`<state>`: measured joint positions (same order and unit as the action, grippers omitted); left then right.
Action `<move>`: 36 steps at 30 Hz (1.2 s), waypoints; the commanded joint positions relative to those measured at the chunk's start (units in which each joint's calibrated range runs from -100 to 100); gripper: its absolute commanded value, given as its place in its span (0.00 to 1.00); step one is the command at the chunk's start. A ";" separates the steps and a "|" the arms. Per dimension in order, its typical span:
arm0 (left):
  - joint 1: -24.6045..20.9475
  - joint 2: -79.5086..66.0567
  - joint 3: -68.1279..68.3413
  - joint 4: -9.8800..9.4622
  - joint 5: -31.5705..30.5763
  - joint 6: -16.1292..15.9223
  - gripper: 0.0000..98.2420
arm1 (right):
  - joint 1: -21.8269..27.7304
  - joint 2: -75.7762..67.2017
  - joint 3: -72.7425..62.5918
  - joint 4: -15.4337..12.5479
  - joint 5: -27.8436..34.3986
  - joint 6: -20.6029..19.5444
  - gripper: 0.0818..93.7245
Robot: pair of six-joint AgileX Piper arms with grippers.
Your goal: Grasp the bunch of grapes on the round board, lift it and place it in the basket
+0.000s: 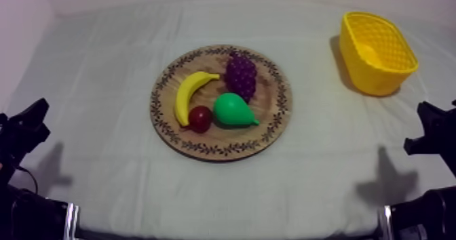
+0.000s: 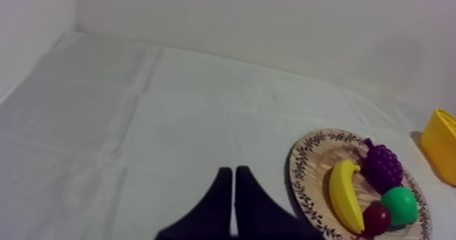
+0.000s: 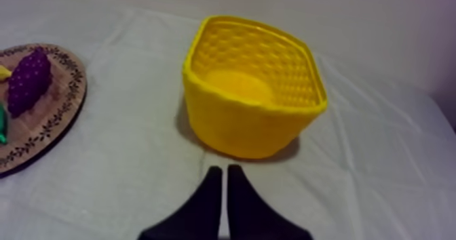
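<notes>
So the grapes (image 1: 241, 76) are sitting on the board (image 1: 274, 114), well apart from the basket (image 1: 359, 70); left gripper (image 2: 234, 169) and right gripper (image 3: 224, 167) both pinched together on nothing.

You see the dark purple toy bunch of grapes (image 1: 241, 76) lying on the far part of the round wooden board with a patterned rim (image 1: 275, 124). The yellow lattice-walled basket (image 1: 377, 78) stands upright, well apart, at the bench's right.
</notes>
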<state>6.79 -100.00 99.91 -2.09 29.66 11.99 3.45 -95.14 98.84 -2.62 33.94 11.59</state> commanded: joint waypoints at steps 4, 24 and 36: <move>-0.02 0.00 -0.02 0.01 0.00 0.00 0.00 | -0.97 3.57 -3.89 0.16 0.11 -0.26 0.00; -0.02 0.00 -0.02 0.01 0.00 0.00 0.00 | -11.03 34.23 -34.57 9.24 4.76 -11.58 0.00; -0.02 0.00 -0.02 0.01 0.00 0.00 0.00 | -20.14 50.58 -52.08 14.39 15.75 -19.94 0.00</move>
<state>6.79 -100.00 99.91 -2.09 29.66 11.99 -15.20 -47.20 50.49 11.56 47.89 -6.92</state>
